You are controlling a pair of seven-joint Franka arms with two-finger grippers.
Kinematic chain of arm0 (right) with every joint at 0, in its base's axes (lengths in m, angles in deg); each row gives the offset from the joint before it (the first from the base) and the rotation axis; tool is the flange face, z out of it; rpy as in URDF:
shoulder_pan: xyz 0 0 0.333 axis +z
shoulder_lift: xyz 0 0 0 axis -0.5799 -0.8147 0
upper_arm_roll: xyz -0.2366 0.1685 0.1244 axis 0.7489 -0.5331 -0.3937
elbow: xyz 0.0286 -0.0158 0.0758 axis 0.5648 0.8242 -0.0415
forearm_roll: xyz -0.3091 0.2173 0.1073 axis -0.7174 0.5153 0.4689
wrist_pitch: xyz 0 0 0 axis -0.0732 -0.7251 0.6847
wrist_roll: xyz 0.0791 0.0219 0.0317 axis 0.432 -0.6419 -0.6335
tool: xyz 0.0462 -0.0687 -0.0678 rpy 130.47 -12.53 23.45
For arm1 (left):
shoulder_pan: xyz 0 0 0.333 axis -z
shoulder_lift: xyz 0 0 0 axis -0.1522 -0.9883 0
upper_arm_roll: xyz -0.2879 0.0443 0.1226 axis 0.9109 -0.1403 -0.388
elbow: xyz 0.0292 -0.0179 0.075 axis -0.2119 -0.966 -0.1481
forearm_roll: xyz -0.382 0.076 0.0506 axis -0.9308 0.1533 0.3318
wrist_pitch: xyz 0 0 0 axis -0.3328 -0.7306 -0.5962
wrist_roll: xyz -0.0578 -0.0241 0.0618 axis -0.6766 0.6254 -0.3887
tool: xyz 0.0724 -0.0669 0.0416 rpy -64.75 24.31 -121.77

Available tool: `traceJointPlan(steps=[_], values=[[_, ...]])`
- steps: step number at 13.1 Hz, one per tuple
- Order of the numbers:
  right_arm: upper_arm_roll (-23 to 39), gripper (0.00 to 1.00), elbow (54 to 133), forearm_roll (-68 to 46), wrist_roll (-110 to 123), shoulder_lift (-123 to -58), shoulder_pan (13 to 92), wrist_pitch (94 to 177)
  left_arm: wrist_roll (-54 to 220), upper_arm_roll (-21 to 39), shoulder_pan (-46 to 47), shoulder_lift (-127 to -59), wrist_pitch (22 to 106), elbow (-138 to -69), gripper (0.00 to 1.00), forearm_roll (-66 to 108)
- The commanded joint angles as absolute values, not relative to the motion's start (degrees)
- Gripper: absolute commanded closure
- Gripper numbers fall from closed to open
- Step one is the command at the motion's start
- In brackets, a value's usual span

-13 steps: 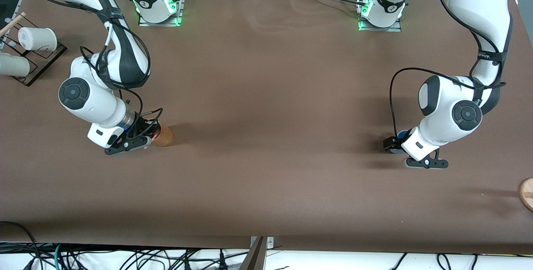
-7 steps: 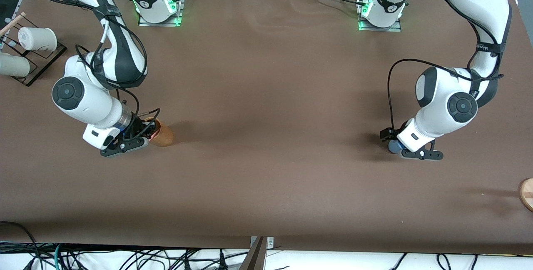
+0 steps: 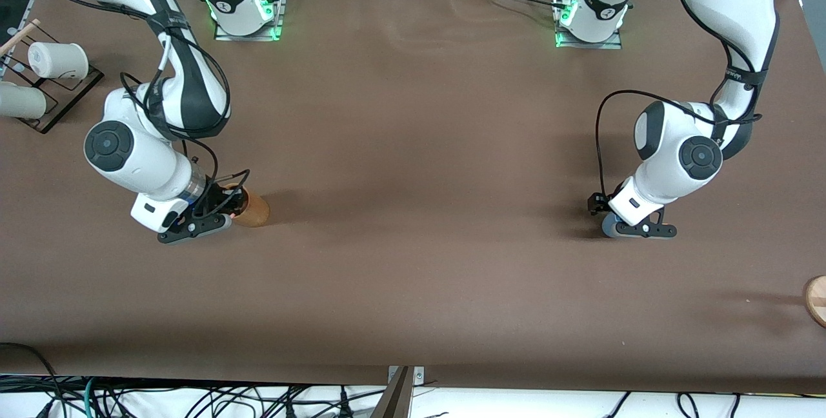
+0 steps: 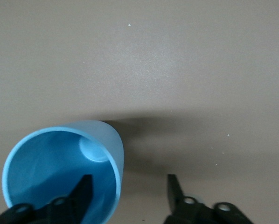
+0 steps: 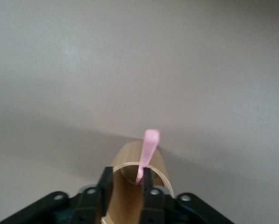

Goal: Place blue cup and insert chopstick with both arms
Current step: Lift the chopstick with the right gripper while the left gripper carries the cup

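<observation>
You have the blue cup (image 4: 60, 172) low over the worktop (image 3: 413, 224) near the left arm's end, roughly midway between the base edge and the front-camera edge. The left pincer (image 4: 128, 193) straddles 1 wall of it: 1 finger inside the mouth, 1 outside, with a visible gap on the outer side, so judge it apart, not clamped. Whether the cup touches the worktop cannot be told.

The chopstick (image 5: 147, 154) is clamped in the right pincer (image 5: 125, 182) near the right arm's end, long axis running into the brown cup's mouth.

The 2 arms are well apart; insertion requires bringing the chopstick across, tip aimed into the blue cup's open mouth.
</observation>
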State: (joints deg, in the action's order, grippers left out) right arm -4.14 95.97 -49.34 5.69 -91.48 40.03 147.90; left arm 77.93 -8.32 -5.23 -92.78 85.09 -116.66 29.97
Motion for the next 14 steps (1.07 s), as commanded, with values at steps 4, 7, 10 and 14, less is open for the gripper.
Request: traceJointPlan(steps=[4,7,10,14], values=[[-4.4,0.34,96.6,-50.2,5.7,-91.9,39.9,150.2,78.1,-8.3,-5.5,-92.2,85.2,-116.3,1.0,30.3],[-4.4,0.84,97.0,-50.2,5.9,-92.0,39.9,150.1,82.0,-7.8,-4.0,-92.4,80.6,-111.8,1.0,30.2],[-4.4,1.0,97.2,-50.2,5.7,-92.0,39.9,150.1,95.0,-7.5,3.7,-94.2,72.8,-103.1,1.0,30.2],[-4.4,1.0,96.5,-50.1,5.6,-90.0,39.9,148.0,115.8,-7.5,16.6,-100.3,70.8,-93.1,1.0,30.1]])
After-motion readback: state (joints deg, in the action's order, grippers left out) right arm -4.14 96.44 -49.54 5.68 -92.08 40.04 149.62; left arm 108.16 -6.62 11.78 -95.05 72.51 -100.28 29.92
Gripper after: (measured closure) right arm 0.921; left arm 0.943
